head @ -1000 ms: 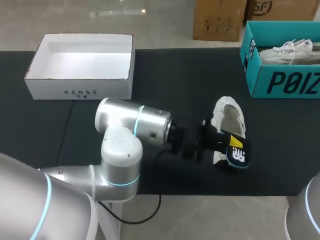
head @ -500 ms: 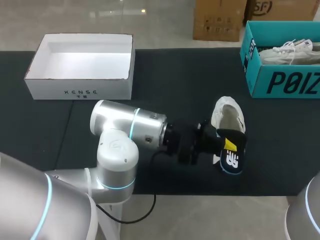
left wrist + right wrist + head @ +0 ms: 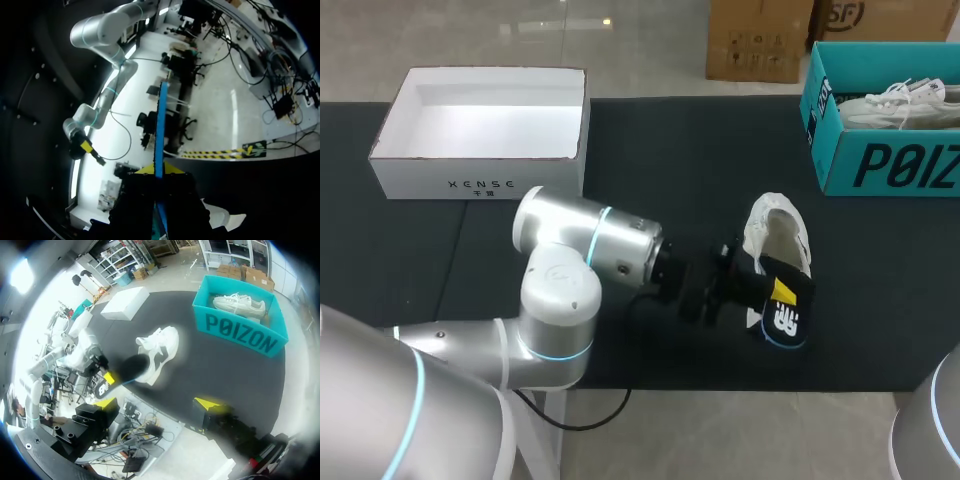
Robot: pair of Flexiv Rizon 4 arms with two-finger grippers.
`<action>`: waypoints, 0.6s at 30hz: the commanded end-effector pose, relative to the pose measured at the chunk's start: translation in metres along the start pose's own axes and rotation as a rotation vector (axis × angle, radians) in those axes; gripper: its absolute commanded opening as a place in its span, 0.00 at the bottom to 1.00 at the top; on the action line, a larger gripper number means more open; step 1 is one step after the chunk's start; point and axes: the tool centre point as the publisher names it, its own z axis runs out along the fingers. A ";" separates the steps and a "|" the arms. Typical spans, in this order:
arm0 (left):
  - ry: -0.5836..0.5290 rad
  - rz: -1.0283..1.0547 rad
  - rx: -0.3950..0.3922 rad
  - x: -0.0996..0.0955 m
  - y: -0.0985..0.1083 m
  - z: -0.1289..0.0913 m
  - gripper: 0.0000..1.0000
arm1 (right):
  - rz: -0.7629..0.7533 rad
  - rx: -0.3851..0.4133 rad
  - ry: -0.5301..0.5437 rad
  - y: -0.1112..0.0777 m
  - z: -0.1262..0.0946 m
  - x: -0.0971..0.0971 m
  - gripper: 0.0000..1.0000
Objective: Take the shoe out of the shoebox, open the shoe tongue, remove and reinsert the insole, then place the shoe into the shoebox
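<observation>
Shoe (image 3: 775,232) lies on the dark table (image 3: 660,150), well apart from the teal shoebox (image 3: 880,165); my left gripper (image 3: 760,280) holds the insole (image 3: 785,318) just beside it. Left wrist: the insole's blue edge (image 3: 160,140) sits clamped between the yellow tips. Right wrist: my right gripper (image 3: 157,407) hangs open, well apart from the shoe (image 3: 157,352).

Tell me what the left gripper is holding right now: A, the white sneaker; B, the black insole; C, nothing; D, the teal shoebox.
B: the left gripper is shut on the black insole, which it holds beside the white sneaker.
</observation>
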 end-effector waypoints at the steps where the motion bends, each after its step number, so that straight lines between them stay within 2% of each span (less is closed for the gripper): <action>1: 0.047 -0.006 0.019 -0.003 0.001 -0.002 0.00 | 0.000 0.004 0.000 0.001 0.000 -0.001 1.00; 6: 0.064 -0.007 0.013 -0.001 0.004 -0.008 0.00 | 0.000 0.004 0.000 0.001 0.000 -0.001 1.00; 15: 0.090 -0.039 -0.022 0.018 0.026 -0.008 0.00 | 0.000 0.004 0.000 0.001 0.000 -0.001 1.00; 18: 0.082 -0.044 -0.028 0.018 0.032 -0.008 0.00 | 0.000 0.004 0.000 0.001 0.000 -0.001 1.00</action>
